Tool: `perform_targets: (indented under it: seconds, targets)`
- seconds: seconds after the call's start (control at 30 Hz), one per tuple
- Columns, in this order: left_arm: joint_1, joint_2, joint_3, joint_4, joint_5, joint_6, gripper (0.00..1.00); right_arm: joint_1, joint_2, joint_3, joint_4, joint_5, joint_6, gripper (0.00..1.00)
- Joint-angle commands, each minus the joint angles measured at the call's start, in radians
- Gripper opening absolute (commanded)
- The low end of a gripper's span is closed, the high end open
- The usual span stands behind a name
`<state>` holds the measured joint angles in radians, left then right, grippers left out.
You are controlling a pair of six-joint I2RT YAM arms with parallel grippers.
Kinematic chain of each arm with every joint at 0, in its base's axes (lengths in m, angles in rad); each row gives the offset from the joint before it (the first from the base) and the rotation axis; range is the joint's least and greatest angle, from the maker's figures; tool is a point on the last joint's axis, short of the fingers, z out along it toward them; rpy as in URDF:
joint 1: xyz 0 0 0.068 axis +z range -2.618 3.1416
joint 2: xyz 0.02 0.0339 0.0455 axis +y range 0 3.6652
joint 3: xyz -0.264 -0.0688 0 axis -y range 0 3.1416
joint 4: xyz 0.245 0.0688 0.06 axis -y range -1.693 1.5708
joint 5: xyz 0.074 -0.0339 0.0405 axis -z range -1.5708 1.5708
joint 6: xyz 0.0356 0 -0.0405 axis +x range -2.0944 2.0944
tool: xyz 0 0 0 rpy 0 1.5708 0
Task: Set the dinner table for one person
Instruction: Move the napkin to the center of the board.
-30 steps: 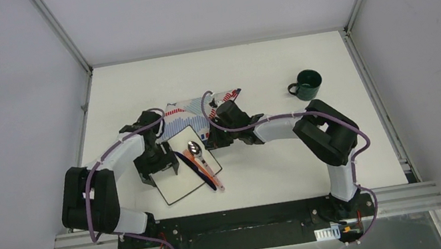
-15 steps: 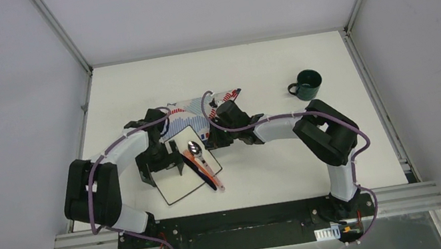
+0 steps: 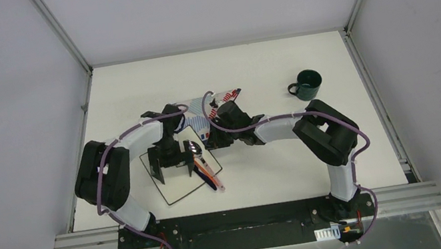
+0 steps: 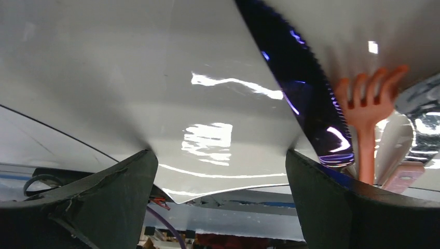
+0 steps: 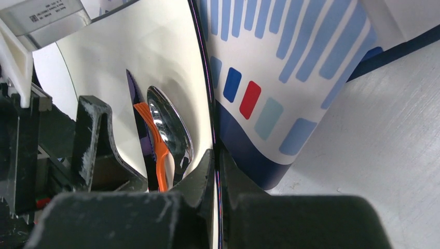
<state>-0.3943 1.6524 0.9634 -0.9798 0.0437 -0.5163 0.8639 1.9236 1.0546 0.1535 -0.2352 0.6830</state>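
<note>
The white tabletop (image 3: 266,171) spreads beneath both grippers and carries a square white plate (image 3: 177,187), whose rim the right gripper (image 3: 216,140) pinches tight. The left gripper (image 3: 176,171) hangs over the plate with its jaws spread wide. A purple knife (image 4: 306,104), an orange fork (image 4: 366,104) and a spoon (image 3: 194,147) lie just to its right, a striped cloth (image 3: 199,122) lies beyond it, and a green mug (image 3: 308,84) stands well past the right gripper.

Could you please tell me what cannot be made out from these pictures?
- Top view: striped cloth mostly hidden under the white plate and left tool; outline unclear.
- Top view: green mug too small to see inside.
- Left wrist view: orange fork and knife blurred, lower ends behind that tool's finger.
- Right wrist view: spoon handle hidden behind the right tool.
</note>
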Motion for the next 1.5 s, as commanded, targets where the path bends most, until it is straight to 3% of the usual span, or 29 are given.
perform_targets:
  seconds: [0.0,0.3,0.6,0.9,1.23,1.47]
  targets:
    - [-0.052,0.069,-0.047,0.237,-0.204,-0.114,0.99,0.057,0.021,-0.034,-0.026,-0.162,0.027,0.00]
    - [-0.067,0.037,0.008,0.217,-0.229,-0.127,0.99,0.054,-0.004,-0.026,-0.044,-0.156,0.016,0.00]
    - [-0.072,-0.148,0.048,0.139,-0.338,-0.147,0.99,0.040,-0.104,0.038,-0.249,-0.025,-0.084,0.00]
    - [-0.073,-0.161,0.052,0.151,-0.346,-0.143,0.99,0.010,-0.184,0.073,-0.353,0.048,-0.122,0.21]
    - [-0.093,-0.195,0.076,0.229,-0.308,-0.111,0.99,-0.084,-0.164,0.100,-0.395,0.099,-0.131,0.30]
    - [-0.106,-0.150,0.153,0.248,-0.321,-0.064,0.99,-0.126,-0.064,0.203,-0.394,0.055,-0.128,0.51]
